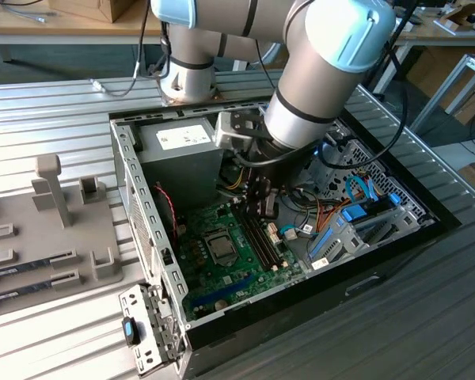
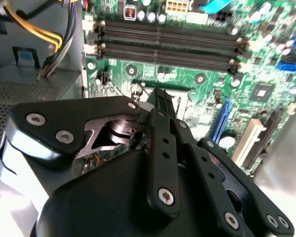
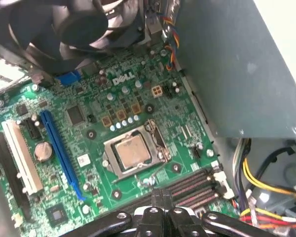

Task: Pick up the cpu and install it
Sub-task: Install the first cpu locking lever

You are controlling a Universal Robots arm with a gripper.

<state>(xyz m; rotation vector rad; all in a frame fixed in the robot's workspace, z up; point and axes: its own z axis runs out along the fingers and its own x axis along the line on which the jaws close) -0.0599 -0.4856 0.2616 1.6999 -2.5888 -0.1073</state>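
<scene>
1. Inside, the open computer case (image 1: 134, 198) left the arm little room: the tool (image 3: 162, 210) hung above the memory slots (image 3: 192, 185), walled in by the grey power supply box (image 1: 182, 150) on one side and the drive bay (image 1: 364, 222) on the other.
2. Its fingers (image 3: 155, 197) stood pressed together with nothing between them (best seen in the first wrist view).
3. The cpu (image 3: 132, 150) lay flat in the socket frame (image 3: 111, 165) on the green motherboard (image 3: 84, 133), apart from the tool, its silvery top exposed.
4. Yellow and orange cables (image 3: 256, 182) crowded the space just beside the slots.
5. Outside the case, toward the exterior view's left, a grey fixture (image 1: 55, 214) sat on the ridged tabletop (image 1: 55, 111), holding memory sticks (image 1: 32, 265).
</scene>
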